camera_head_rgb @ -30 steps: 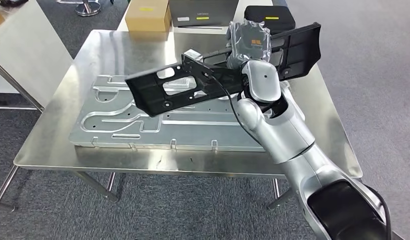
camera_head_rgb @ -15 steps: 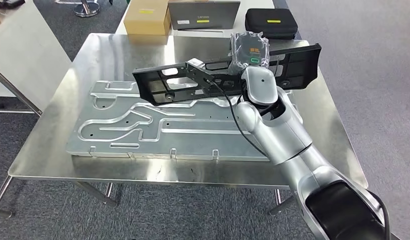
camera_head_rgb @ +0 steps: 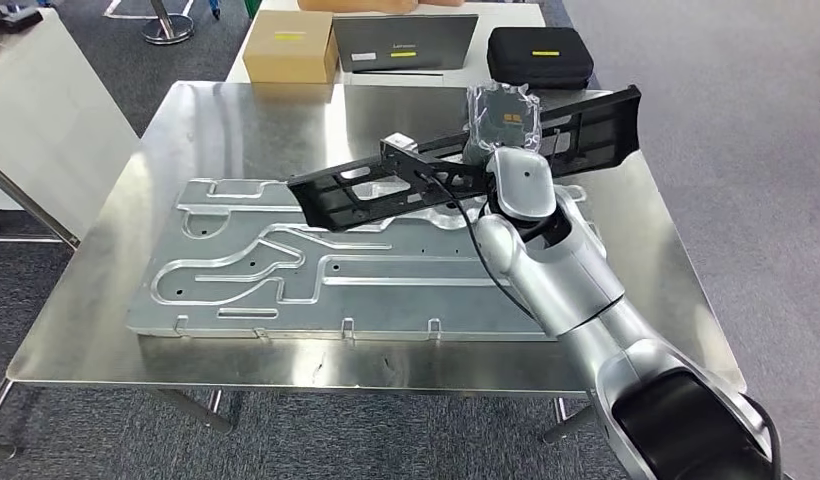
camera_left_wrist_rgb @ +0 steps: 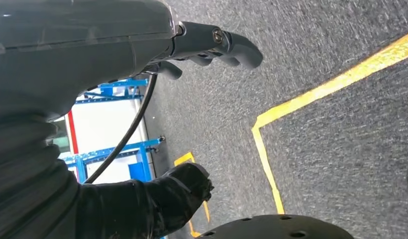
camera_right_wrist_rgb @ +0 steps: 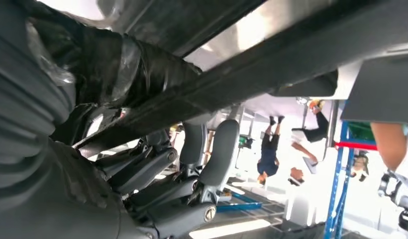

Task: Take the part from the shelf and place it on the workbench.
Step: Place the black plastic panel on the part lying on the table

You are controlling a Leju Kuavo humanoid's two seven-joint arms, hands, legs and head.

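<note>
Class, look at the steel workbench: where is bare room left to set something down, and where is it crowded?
Bare steel lies on the workbench between the grooved metal plate and the cardboard box, and along the near edge. The middle is crowded: the right hand holds the black part over the plate.

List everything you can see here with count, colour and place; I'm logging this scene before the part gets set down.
black part: 1, black, long perforated panel held above the workbench
workbench: 1, shiny steel, centre of the head view
metal plate: 1, silver with grooves, lying on the workbench
cardboard box: 1, tan, on the table behind the workbench
laptop: 1, grey, beside the box
case: 1, black with yellow label, beside the laptop
floor line: 1, yellow, on grey carpet
right hand: 1, dark, holds the part
left hand: 1, dark, fingers apart above the floor
</note>
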